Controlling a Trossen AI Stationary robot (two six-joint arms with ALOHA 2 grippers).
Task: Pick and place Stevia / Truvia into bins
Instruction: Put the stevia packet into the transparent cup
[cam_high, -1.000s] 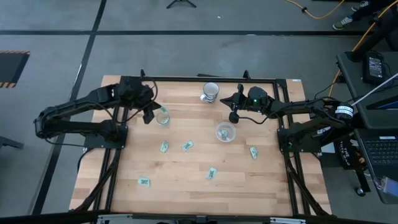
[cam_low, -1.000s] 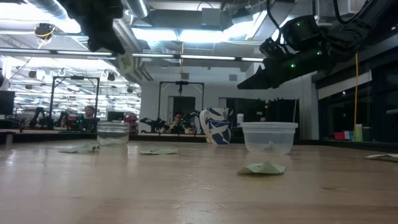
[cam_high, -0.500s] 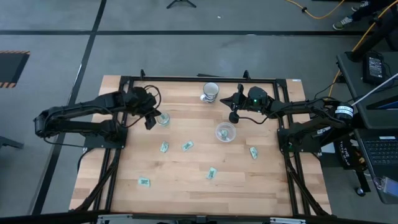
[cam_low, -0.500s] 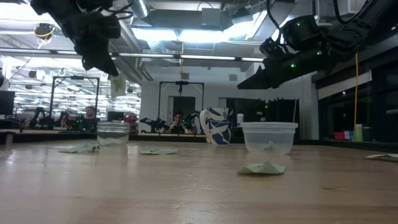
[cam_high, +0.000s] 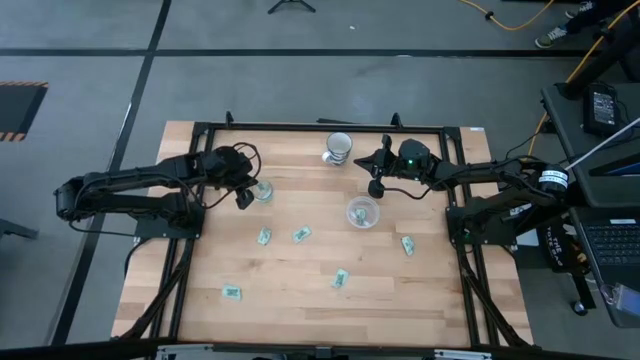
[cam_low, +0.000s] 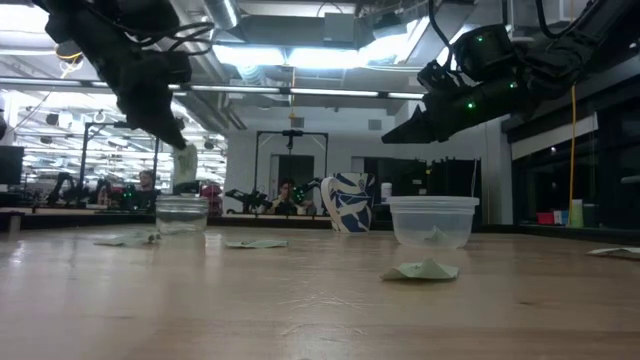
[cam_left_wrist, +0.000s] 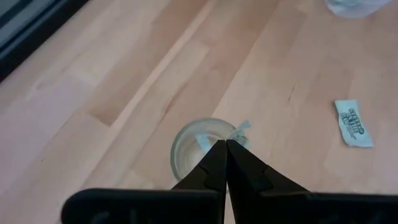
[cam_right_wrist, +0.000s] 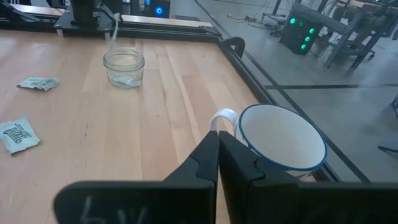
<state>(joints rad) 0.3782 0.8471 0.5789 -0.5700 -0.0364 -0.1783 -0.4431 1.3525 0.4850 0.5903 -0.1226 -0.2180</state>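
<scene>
Clear glass, the narrower round cup (cam_high: 262, 190) is your landmark: your left gripper (cam_high: 243, 196) hangs just above its rim, fingers pinched together on a light green and white sweetener packet (cam_low: 185, 160) that dangles over the cup's mouth. The wider clear plastic cup (cam_high: 362, 212) stands well apart from it across the pale wooden table (cam_high: 300, 290), with a packet lying inside. Five more packets lie loose on the wood beyond the narrow cup, the nearest two (cam_high: 264, 236) (cam_high: 301, 234) a little way off. Your right gripper (cam_high: 374, 186) waits far from the narrow cup, fingers together and empty, beside the white mug with a blue pattern (cam_high: 338, 147).
</scene>
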